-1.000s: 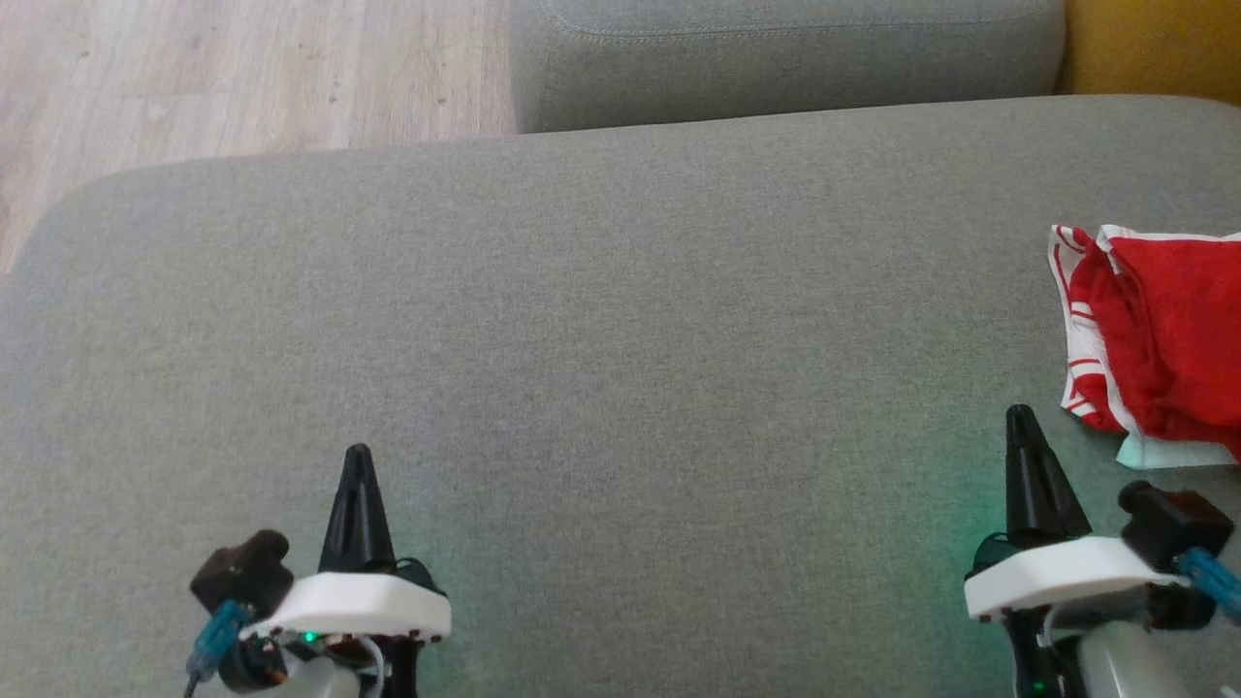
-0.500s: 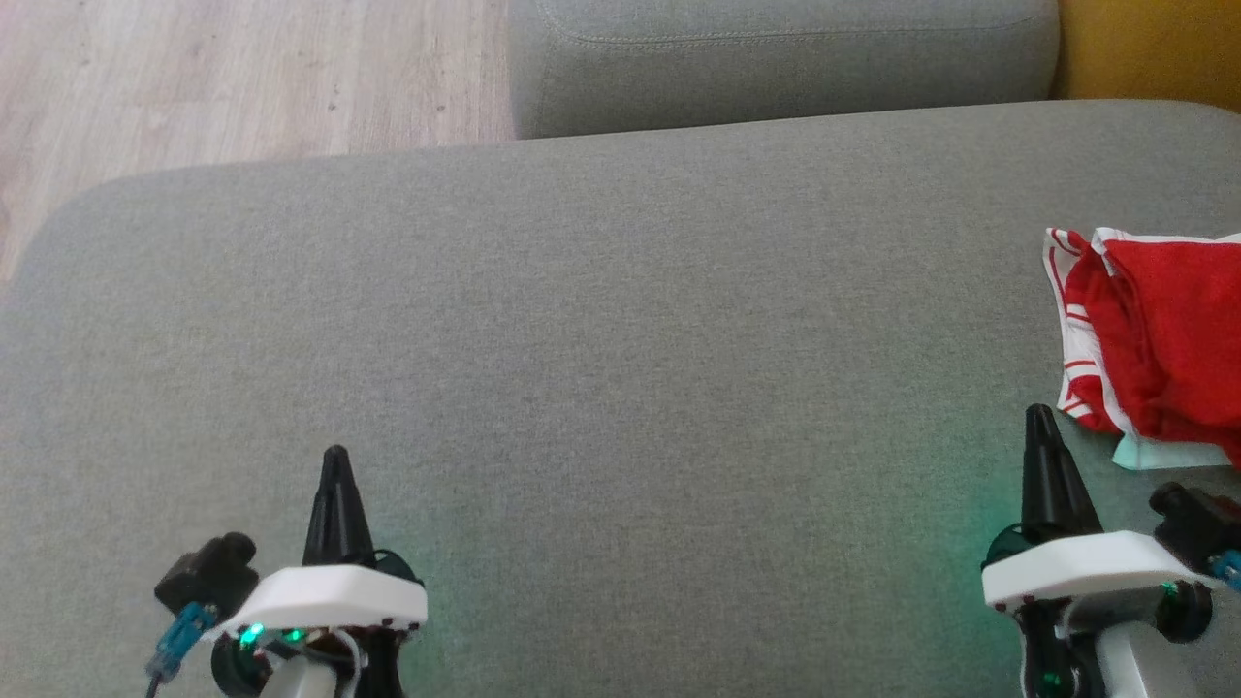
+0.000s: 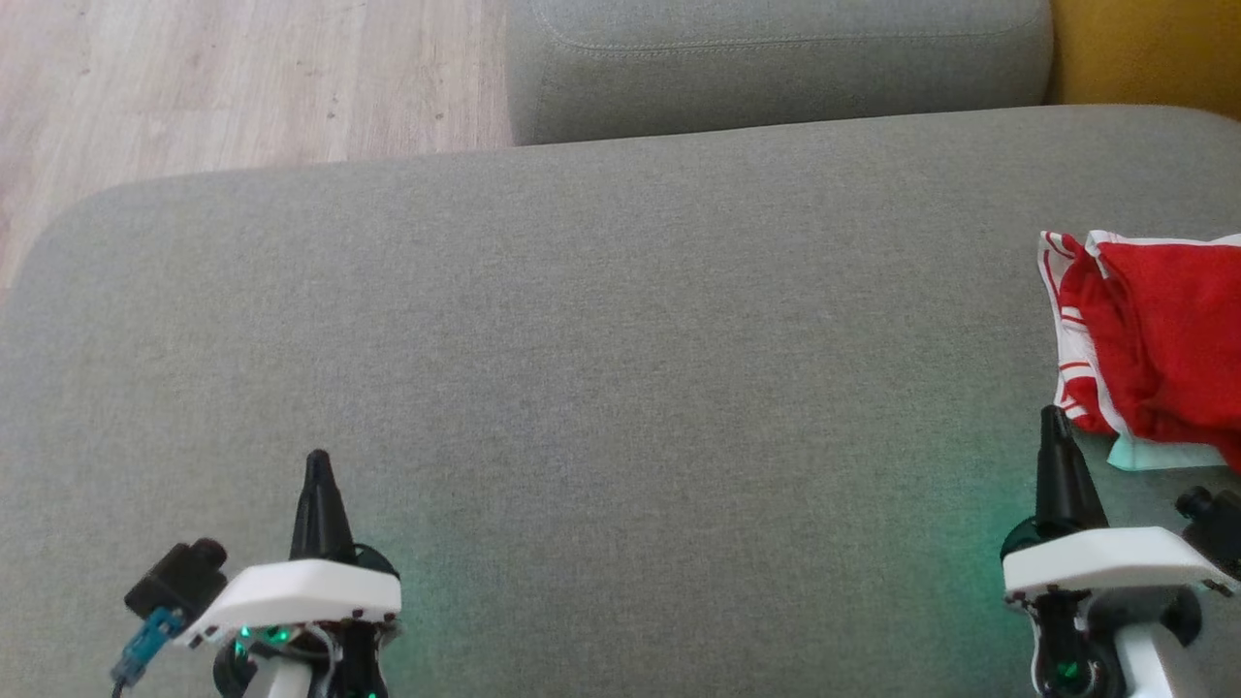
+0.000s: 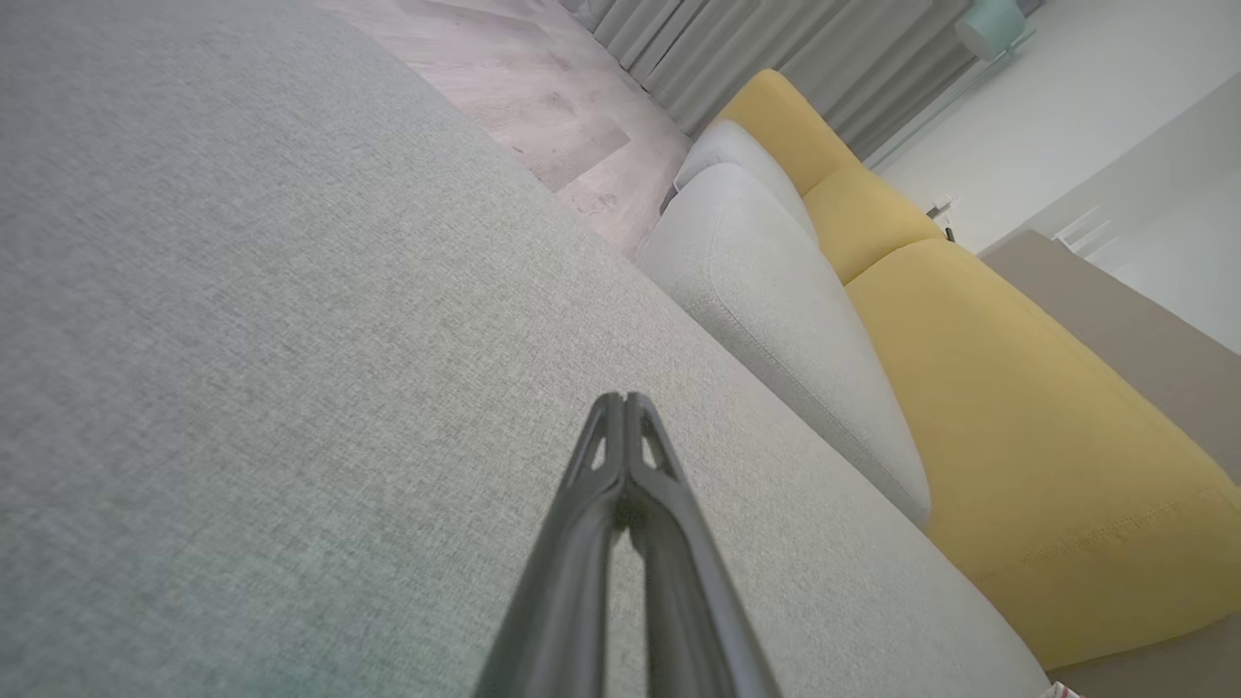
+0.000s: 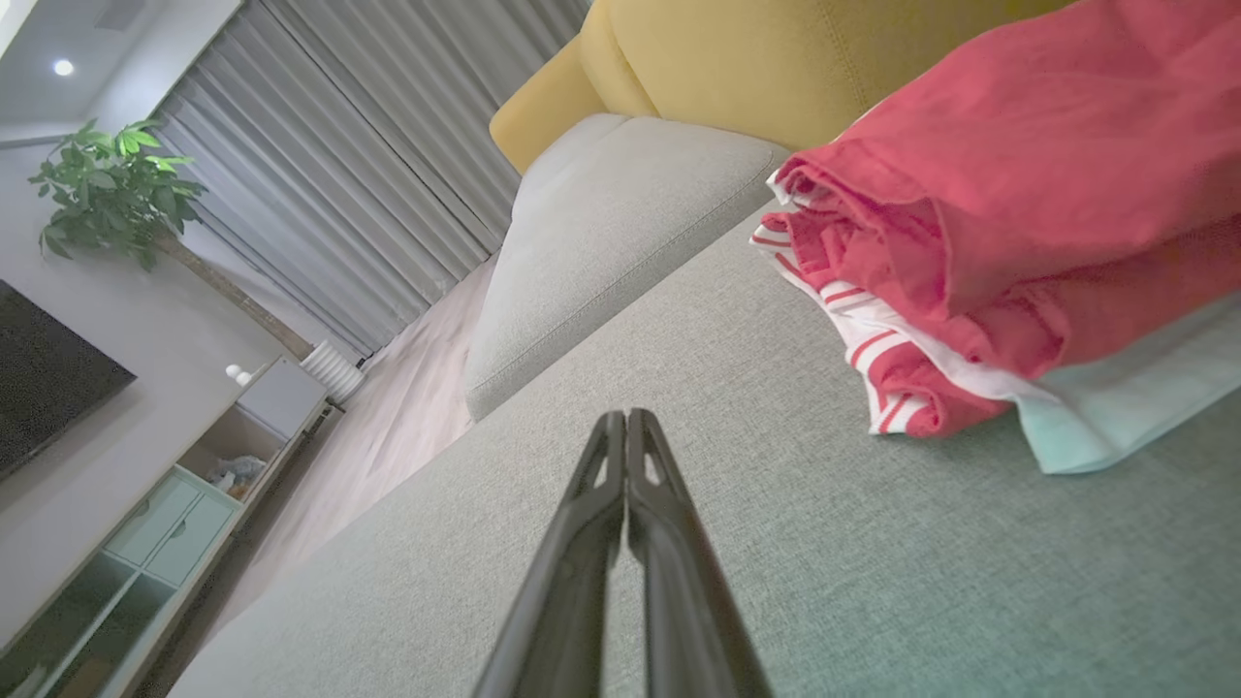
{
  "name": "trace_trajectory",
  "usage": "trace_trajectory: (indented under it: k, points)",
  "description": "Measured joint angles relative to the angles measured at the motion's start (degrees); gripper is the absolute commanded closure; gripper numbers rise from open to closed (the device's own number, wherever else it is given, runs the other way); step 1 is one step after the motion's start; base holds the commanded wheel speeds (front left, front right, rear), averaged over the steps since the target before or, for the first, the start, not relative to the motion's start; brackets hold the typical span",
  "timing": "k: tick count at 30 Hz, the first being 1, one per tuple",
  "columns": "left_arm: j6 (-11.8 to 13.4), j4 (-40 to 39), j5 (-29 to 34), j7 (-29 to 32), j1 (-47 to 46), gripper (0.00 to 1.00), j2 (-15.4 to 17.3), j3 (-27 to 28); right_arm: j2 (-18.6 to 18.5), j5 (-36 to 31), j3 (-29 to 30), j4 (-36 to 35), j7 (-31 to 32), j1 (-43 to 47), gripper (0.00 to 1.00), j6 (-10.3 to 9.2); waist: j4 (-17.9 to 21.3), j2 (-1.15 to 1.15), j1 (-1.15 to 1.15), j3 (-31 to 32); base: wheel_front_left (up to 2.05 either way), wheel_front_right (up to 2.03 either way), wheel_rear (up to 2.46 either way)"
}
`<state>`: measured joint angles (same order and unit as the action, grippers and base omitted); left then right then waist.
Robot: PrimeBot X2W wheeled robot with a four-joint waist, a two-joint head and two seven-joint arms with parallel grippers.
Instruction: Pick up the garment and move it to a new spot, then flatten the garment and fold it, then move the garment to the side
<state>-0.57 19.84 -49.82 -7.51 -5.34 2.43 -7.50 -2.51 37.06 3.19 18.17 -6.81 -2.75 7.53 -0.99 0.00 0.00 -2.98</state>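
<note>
The grey seat [image 3: 620,368] spreads under and ahead of both pairs of fingers. A second grey cushion [image 3: 776,68] sits beyond its far edge, well ahead of the fingertips, which makes two grey cushions. A yellow cushion [image 3: 1144,48] stands far ahead of the right fingers and a little to their right.

One garment [image 3: 1173,330], red with red-and-white striped trim, lies bunched in folds on the seat. It is ahead of the right fingertips and to their right. In the head view its striped edge is just beside the tip. The right wrist view shows bare seat between the fingers and the cloth, so they are near but apart. From the left fingers it is well apart, far off to the right. One pale mint cloth [image 3: 1154,454] pokes out from under its near edge, just right of the right fingers.

There are two grippers, each with two dark fingers. The left gripper [image 3: 317,463] is clenched, its fingers pressed together along their length and grasping nothing. The right gripper [image 3: 1052,419] is likewise clenched and empty. Both point forward over the seat.
</note>
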Motion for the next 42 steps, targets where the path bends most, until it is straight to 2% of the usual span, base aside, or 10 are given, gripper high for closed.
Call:
trace_trajectory:
  k: [42]
  points:
    - [-3.53, -1.92, -22.73, 7.15, 0.08, 1.0, 0.0, 5.93, 0.0, 29.2, 2.48, -0.99, 6.92, -0.09, 1.0, 0.0, 0.53, 0.0, 0.0, 1.51, 0.0, 0.0, 0.0]
